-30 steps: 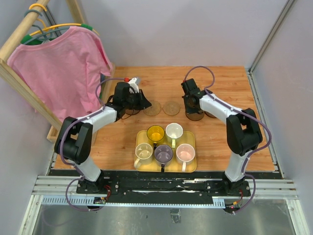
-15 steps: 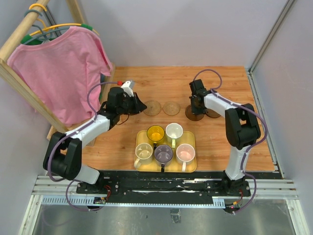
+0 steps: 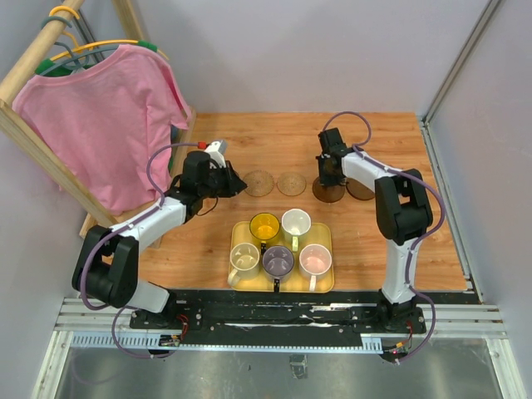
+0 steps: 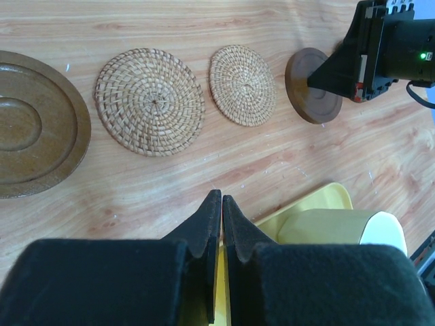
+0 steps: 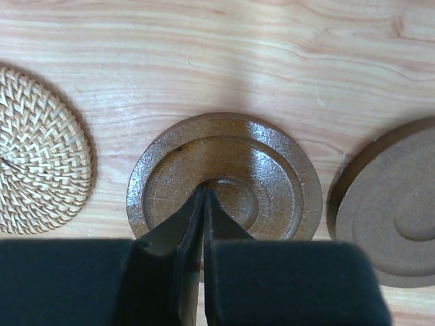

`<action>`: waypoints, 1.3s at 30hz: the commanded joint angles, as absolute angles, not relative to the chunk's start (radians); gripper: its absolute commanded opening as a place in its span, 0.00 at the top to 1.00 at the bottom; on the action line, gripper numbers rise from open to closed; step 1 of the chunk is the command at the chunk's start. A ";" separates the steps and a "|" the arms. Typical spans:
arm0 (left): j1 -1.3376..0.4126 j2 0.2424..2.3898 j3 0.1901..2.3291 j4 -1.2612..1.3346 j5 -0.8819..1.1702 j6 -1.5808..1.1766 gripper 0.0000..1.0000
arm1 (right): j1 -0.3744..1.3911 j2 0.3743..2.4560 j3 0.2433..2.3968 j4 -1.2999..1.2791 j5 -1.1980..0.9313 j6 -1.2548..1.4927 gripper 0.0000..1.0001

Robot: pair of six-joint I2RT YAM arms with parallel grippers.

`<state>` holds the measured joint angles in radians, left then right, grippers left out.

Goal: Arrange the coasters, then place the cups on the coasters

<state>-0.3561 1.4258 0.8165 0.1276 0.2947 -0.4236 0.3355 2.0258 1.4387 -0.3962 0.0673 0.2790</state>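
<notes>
Five coasters lie in a row on the table. The left wrist view shows a dark brown coaster (image 4: 30, 125), two tan woven ones (image 4: 149, 102) (image 4: 242, 85) and another dark one (image 4: 311, 96). My left gripper (image 4: 221, 198) is shut and empty, just short of that row. My right gripper (image 5: 204, 192) is shut, its tips over the middle of a dark brown coaster (image 5: 272, 176); another dark coaster (image 5: 391, 204) lies to its right. Five cups stand in a yellow tray (image 3: 326, 234): yellow (image 3: 265, 225), white (image 3: 296, 222), cream (image 3: 244, 258), purple-grey (image 3: 278, 261), pink (image 3: 315, 259).
A wooden rack (image 3: 33, 133) with a pink shirt (image 3: 104, 116) on a hanger stands at the table's left edge, close to my left arm. Grey walls close in the back and right sides.
My left arm has drawn back a little, its elbow swung left. My right arm has straightened towards the back, its gripper still over the same dark coaster, jaws pressed a little tighter.
</notes>
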 commanded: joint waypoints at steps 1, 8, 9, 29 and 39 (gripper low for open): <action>-0.362 1.425 0.801 0.137 0.284 -0.416 0.92 | 0.318 2.097 1.455 -0.426 0.034 0.278 0.96; -0.362 1.427 0.790 0.144 0.280 -0.417 0.92 | 0.318 2.105 1.466 -0.429 0.006 0.280 0.96; -0.362 1.428 0.789 0.146 0.281 -0.419 0.92 | 0.318 2.107 1.467 -0.429 -0.001 0.280 0.96; -0.362 1.432 0.767 0.176 0.290 -0.417 0.92 | 0.322 2.084 1.538 -0.474 0.049 0.258 0.96; -0.362 1.395 0.773 0.190 0.302 -0.401 0.93 | 0.316 1.878 1.469 -0.493 0.153 0.245 0.94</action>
<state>-0.3561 1.4296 0.7723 0.1543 0.2878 -0.4229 0.3355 1.9923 1.4952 -0.4622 0.0692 0.2604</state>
